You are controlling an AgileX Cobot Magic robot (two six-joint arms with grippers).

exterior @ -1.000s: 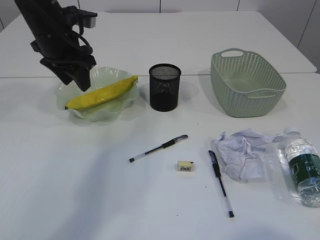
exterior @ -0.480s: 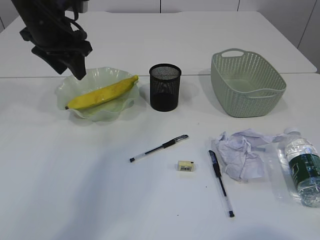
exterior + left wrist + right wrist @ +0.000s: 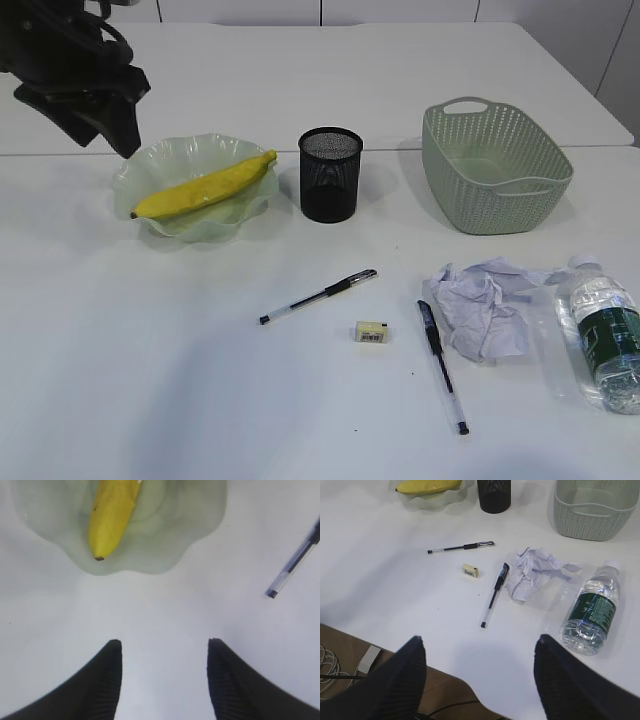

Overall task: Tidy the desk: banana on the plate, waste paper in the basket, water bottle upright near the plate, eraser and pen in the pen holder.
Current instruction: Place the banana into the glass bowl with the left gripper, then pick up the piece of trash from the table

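A: Counting first: one banana (image 3: 205,186), one plate (image 3: 150,165), one pen holder (image 3: 329,174), one basket (image 3: 495,166), one ball of waste paper (image 3: 482,308), one water bottle (image 3: 606,335), one eraser (image 3: 372,332) and two pens.

B: Where do the pens lie?

A: One pen (image 3: 318,296) sits slantwise at centre frame on the white worktop (image 3: 150,380); the second pen (image 3: 441,364) lies lower right of it, just beside the paper, with the eraser between them.

B: And the banana?

A: Yellow, curved, lying across the pale green translucent plate with its wavy rim, left of centre. The pen holder is black wire mesh, a cylinder, upright just right of the plate. The basket is a sage-green woven-look plastic tub with a handle slot, upper right.

B: The bottle?

A: Clear plastic, dark green label, white cap, lying on its side at the right edge, near the crumpled white paper.

B: The claws?

A: Left claw (image 3: 164,647) is released and empty, hanging above bare worktop beside the plate, at the upper left of the exterior view. Right claw (image 3: 480,645) is released too, holding nothing, high above the near edge
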